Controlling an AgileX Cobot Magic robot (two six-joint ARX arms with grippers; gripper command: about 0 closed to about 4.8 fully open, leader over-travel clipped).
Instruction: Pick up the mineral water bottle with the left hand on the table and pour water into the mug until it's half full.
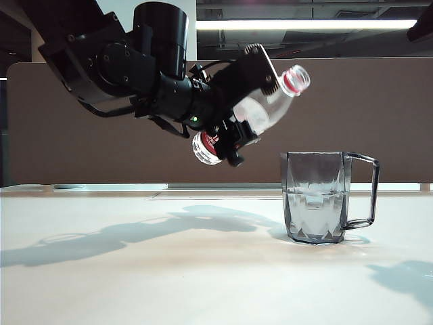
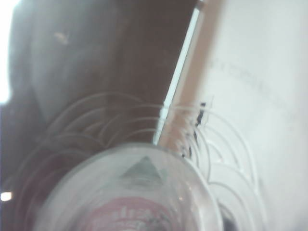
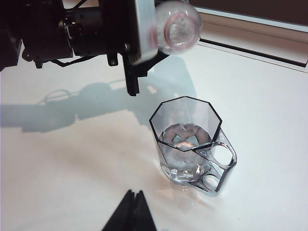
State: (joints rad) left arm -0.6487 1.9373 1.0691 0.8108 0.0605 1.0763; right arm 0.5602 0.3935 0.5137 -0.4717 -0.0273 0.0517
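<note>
Clear plastic fills most of what my left wrist sees: the mineral water bottle (image 1: 270,101) sits in my left pincer (image 1: 233,115), which is closed around its body with the jaws held apart only by the bottle's width. I hold it high in the air above the white bench (image 1: 169,271), tilted so that the open mouth with the red neck ring points up and toward the mug, and the labelled base points down and away. No water stream is visible at the mouth.

The mug (image 1: 321,196) stands on the bench toward its right side, handle pointing to the right edge, and the bottle mouth is beside and above its rim, not over the opening. Water shows inside the mug, with the surface about halfway up the wall.

I judge the pouring step to be at its end or paused, because the mouth sits higher than the base. The next move calls for checking the level; if it is enough, I should bring the bottle fully upright and set it down on a bare part of the bench well apart from the mug.

My right pincer (image 3: 131,211) hangs near the front edge of the bench, tips together, holding nothing.
</note>
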